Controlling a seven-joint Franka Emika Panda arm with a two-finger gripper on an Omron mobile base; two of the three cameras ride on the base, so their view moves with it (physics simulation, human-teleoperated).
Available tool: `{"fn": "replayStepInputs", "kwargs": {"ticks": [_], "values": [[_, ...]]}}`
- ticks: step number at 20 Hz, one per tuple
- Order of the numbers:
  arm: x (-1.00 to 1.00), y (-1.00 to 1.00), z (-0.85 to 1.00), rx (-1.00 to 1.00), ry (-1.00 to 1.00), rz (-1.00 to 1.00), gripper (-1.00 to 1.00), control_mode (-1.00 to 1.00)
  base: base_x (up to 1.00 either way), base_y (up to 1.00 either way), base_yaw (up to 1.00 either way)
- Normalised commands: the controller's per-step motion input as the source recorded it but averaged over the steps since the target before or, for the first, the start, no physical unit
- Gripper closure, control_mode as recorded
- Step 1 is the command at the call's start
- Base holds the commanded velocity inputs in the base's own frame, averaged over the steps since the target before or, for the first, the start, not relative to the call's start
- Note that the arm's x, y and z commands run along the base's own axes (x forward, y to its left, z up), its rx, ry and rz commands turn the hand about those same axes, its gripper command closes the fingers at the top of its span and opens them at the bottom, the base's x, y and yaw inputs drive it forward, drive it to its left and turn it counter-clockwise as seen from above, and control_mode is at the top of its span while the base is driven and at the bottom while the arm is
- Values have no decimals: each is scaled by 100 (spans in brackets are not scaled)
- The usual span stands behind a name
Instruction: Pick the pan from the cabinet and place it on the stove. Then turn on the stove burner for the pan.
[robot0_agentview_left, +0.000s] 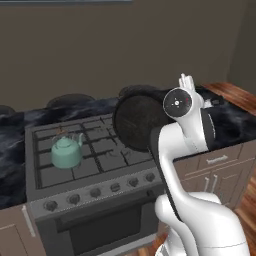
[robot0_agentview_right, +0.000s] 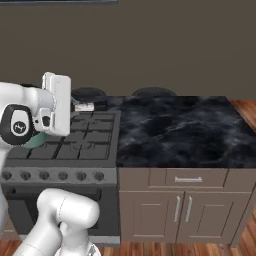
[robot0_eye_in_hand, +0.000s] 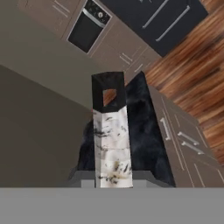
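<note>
The pan (robot0_agentview_left: 136, 121), round and black, hangs tilted on its edge above the right side of the stove (robot0_agentview_left: 95, 192), its flat face turned toward the left base view. In the hand view its handle (robot0_eye_in_hand: 111, 135), silver with a black holed tip, rises from between the fingers. My gripper (robot0_agentview_right: 75, 106) is shut on that handle, over the stove's back right grates (robot0_agentview_right: 92, 125). My arm hides part of the pan's right rim. A row of round knobs (robot0_agentview_left: 115, 187) runs along the stove front. The cabinet is right of the stove.
A teal kettle (robot0_agentview_left: 66, 152) stands on the front left burner. Right of the stove lies a black marble counter (robot0_agentview_right: 180, 130) over taupe drawer units (robot0_agentview_right: 180, 205). Wooden floor (robot0_eye_in_hand: 192, 57) and a far oven (robot0_eye_in_hand: 87, 28) lie beyond the handle.
</note>
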Motion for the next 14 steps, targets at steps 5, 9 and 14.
{"fn": "replayStepInputs", "kwargs": {"ticks": [5,9,14], "values": [[0,0,0,0,0,0,100,100,22,60,-38],[0,0,0,0,0,0,100,100,18,74,-32],[0,0,0,0,0,0,100,100,18,64,-28]]}}
